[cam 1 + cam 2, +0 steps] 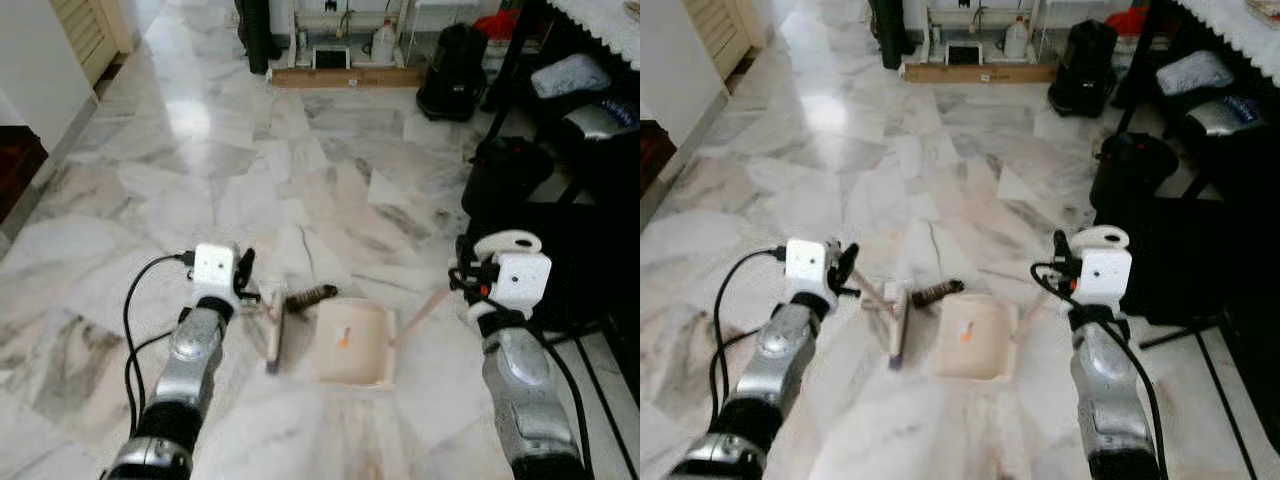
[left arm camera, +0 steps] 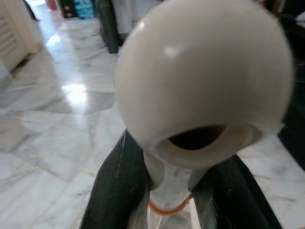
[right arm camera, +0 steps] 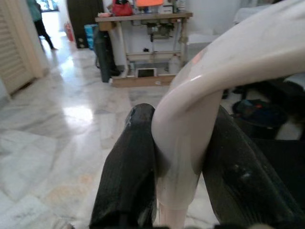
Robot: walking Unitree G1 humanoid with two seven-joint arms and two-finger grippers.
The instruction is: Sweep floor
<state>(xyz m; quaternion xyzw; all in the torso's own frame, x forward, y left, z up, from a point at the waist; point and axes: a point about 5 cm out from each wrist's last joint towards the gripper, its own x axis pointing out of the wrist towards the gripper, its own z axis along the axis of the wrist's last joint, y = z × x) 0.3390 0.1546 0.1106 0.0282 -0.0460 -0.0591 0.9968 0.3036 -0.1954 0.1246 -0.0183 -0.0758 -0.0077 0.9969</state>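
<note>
Left hand (image 2: 167, 191): pinching the broom handle (image 2: 205, 81).
Right hand (image 3: 178, 176): clamped on the dustpan handle (image 3: 214, 76).
Broom head (image 1: 897, 320): on the marble floor (image 1: 250, 180), just left of the dustpan (image 1: 352, 343).
Orange scrap (image 1: 343, 338): inside the dustpan; blurred, unidentifiable.

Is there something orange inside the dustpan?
Yes, a small orange bit lies on the pale dustpan, which sits on the floor next to the broom.
</note>
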